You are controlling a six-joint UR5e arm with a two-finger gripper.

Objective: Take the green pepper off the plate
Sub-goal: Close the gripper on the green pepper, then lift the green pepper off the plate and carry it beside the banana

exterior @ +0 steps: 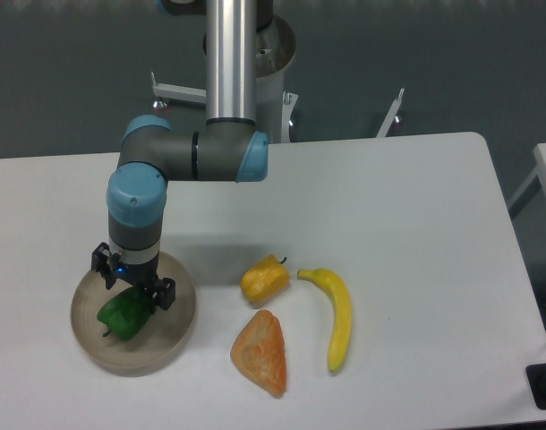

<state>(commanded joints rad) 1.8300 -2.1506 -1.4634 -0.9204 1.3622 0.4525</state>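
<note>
Gripper [132, 288] low over pepper [124, 314] on plate [173, 333], hiding its top; jaws apart, seemingly straddling it, contact unclear. Arm top cut off.

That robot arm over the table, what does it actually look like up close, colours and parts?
The arm is a shiny silver tube joined to dark grey rounded joints with light blue caps. At its end sits a small black tool with a tiny blue light glowing on it. No loose cables or readable markings show in this view.
</note>
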